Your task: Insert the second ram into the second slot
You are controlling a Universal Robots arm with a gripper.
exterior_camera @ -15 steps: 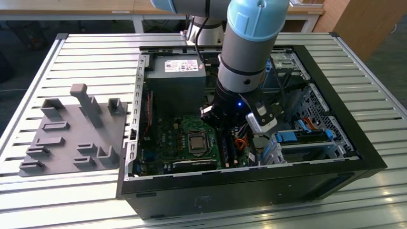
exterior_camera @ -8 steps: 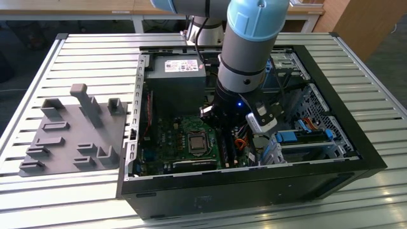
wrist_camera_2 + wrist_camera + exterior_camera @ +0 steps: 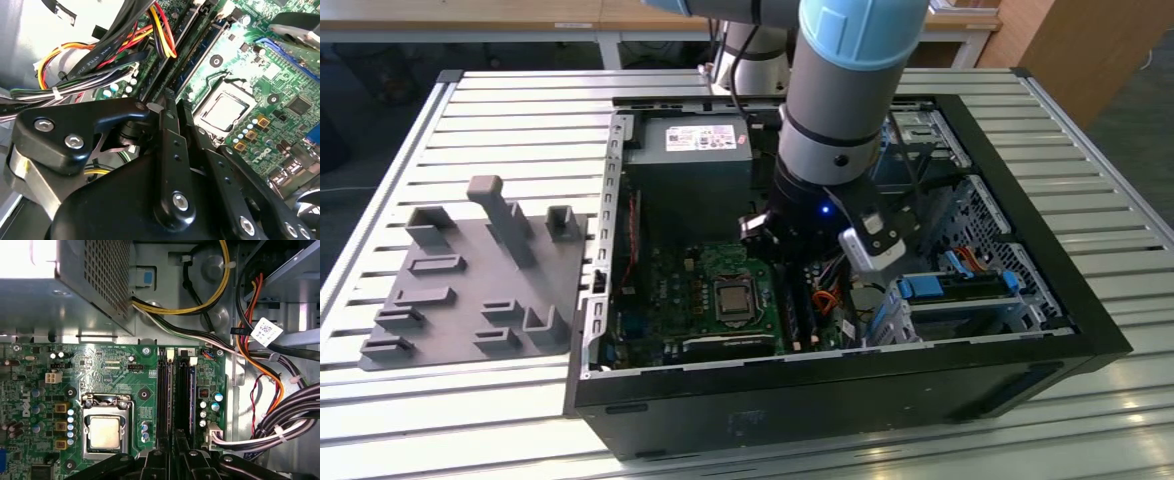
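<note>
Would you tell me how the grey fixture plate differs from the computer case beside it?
The fixture plate is grey and the computer case black. The plate lies low with upright pegs; the case is a deep open box. Both rest on the slatted table.

Green printed motherboard [image 3: 115, 385] with silver square processor [image 3: 105, 432]. Black computer case [image 3: 1014, 380]. Grey moulded fixture plate [image 3: 467, 290] on pale ribbed worktop [image 3: 494, 100]. Yellow, orange, red, black wire bundle [image 3: 100, 55]. Black metal gripper [image 3: 172, 107]. Arm [image 3: 854, 80] grey with light-blue joint.
</note>
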